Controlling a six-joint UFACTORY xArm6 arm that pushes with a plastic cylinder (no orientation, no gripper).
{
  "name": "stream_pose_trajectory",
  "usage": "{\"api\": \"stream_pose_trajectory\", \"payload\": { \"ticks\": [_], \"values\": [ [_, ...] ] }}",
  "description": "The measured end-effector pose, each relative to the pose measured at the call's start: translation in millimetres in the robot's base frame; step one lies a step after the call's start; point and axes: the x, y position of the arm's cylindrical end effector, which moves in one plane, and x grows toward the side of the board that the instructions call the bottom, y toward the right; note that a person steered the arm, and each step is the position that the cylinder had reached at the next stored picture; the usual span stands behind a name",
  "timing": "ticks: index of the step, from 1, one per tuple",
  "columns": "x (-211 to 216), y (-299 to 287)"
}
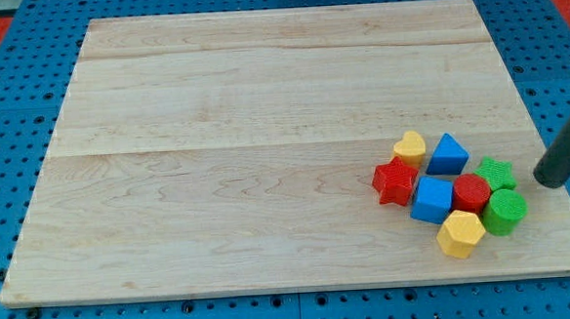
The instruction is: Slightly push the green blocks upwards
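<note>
Two green blocks sit in a cluster at the view's lower right of the wooden board: a green star and a green cylinder just below it. My tip is at the end of the dark rod that comes in from the view's right edge. It stands right of the green star, a short gap away, and up-right of the green cylinder.
The cluster also holds a yellow heart, a blue triangular block, a red star, a blue cube, a red cylinder and a yellow hexagon. The board's right edge runs close behind my tip.
</note>
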Motion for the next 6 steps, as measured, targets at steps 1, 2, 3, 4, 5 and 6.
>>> {"api": "stream_pose_trajectory", "payload": {
  "ticks": [1, 2, 3, 4, 5, 6],
  "values": [
    [26.7, 0.0],
    [60.4, -0.1],
    [95.5, -0.5],
    [93.0, -22.0],
    [70.7, -52.7],
    [19.0, -52.7]
  ]
}}
